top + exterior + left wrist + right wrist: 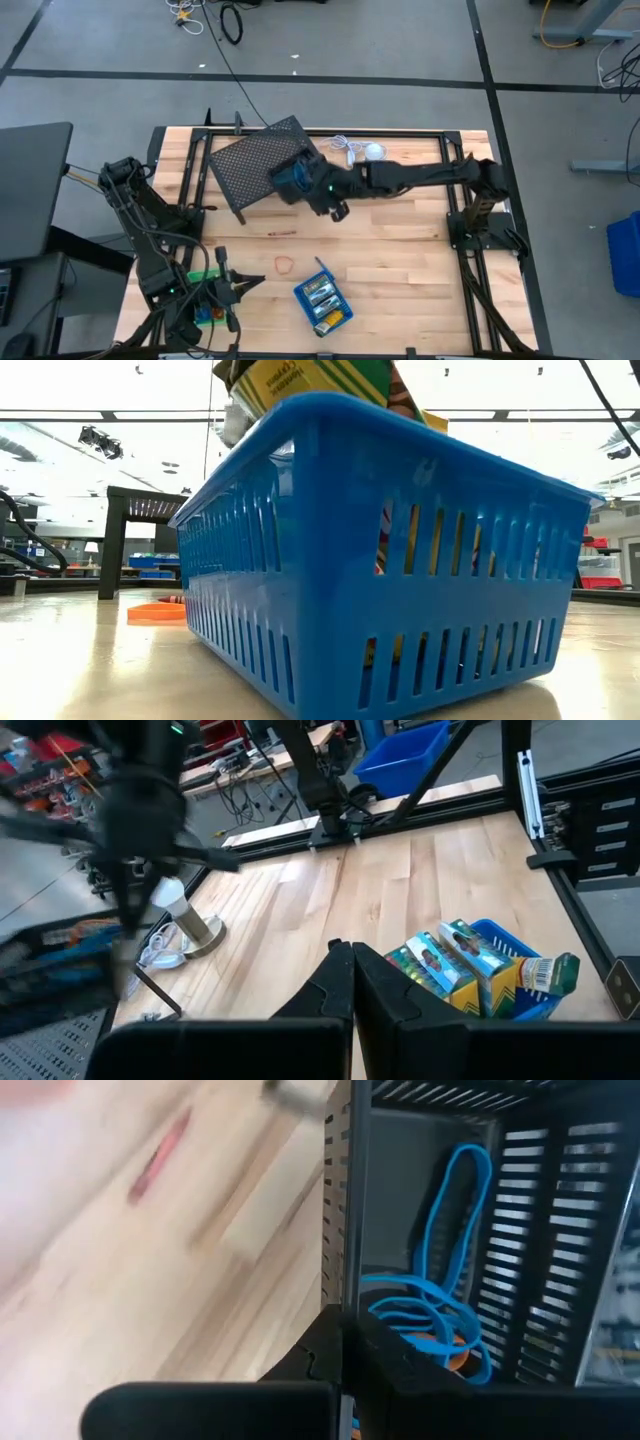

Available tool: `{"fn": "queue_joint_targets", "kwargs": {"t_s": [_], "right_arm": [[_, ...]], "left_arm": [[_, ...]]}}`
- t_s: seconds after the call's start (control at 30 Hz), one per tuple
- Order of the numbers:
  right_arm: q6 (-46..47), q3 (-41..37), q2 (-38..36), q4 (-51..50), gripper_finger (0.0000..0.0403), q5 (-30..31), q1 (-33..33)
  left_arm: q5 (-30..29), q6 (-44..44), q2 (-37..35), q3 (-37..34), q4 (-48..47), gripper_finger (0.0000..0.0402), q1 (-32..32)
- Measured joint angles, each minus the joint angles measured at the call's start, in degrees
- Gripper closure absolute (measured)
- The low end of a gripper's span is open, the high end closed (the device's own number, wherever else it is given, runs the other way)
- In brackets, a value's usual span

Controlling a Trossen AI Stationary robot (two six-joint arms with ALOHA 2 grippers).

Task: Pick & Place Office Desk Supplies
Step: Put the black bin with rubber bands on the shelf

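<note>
Elastic loops (440, 1295), blue over orange, heaped inside small black-mesh tray (560, 1230), rim clamped between shut fingers of right gripper (335, 205) and carried above mid-table. Left gripper (240, 285) shut and empty at near-left edge. Blue tray (322, 305) of crayon boxes (450, 965) toward near edge, nearer left arm, long axis diagonal

Grey floor (400, 40) with black tape lines (300, 80), loose cables (232, 22).

Even overhead light, soft shadows; ceiling strips glare in the low view; both wrist views smear with motion blur.
</note>
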Motion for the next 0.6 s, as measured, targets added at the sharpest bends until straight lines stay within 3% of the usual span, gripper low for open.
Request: {"fn": "queue_joint_targets", "kwargs": {"t_s": [0.1,0.3,0.6], "right_arm": [[0.00,3.06,0.01,1.95,0.0394,-6.50,-2.39],[-3.40,8.53,3.79,-0.61,0.0394,-9.59,-6.63],[-12.11,18.25,13.88,-7.74,0.0394,-6.44,-8.20]], "left_arm": [[-0.06,0.31,0.00,0.00,0.00,0.0400,0.00],[-0.17,0.50,0.00,0.00,0.01,0.0400,0.00],[-0.04,0.66,0.00,0.00,0.02,0.0400,0.00]]}}
